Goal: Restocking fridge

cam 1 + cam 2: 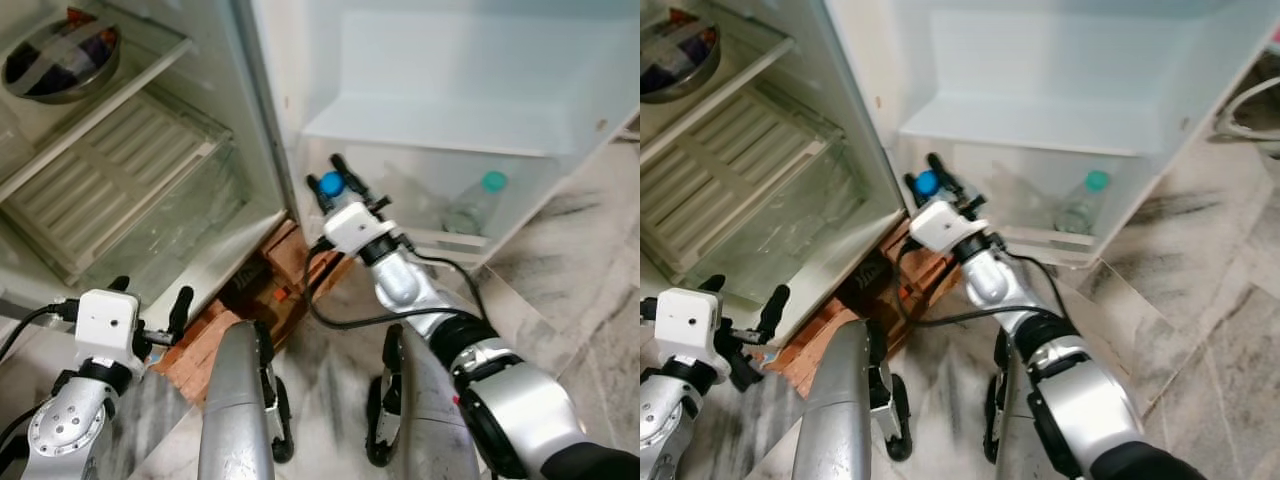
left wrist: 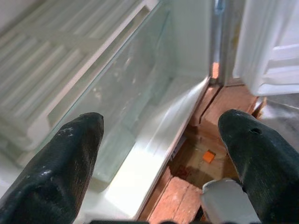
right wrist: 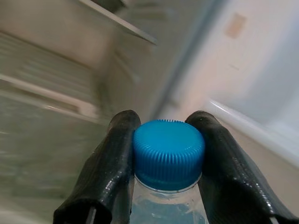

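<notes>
Near end: both silver arms were in frame, over a grey marble floor (image 1: 590,250). Left gripper (image 1: 150,305) sat low on the left, just outside the fridge's bottom edge, fingers (image 2: 70,158) spread wide with nothing between them. Its wrist view looked past the fingertips into the clear crisper drawer (image 2: 135,93) and down at the red bricks (image 1: 225,325) the fridge stood on; a small orange piece (image 2: 209,156) lay among them.

Right gripper (image 1: 338,185) reached forward to the near end of the lowest door shelf, fingers (image 3: 107,163) pinched on the neck of a clear bottle (image 3: 168,210), one each side of its blue ribbed cap (image 1: 330,184), touching it. Cap pointed up toward the head camera. No writing visible on the cap, no label readable on the bottle. A black cable (image 1: 370,318) looped off the right wrist.

Further out, the open fridge door (image 1: 450,90) was white, and its bottom shelf (image 1: 520,200) had a translucent front rail. A second clear bottle with a teal cap (image 1: 493,181) stood in that same shelf, well apart from the held one, toward the far end. Label unreadable through the rail.

Inside the fridge on the left: white slatted cover (image 1: 110,170) above the crisper, then a shelf holding a steel bowl (image 1: 62,62) with dark contents I couldn't identify. No brand marks legible anywhere.
</notes>
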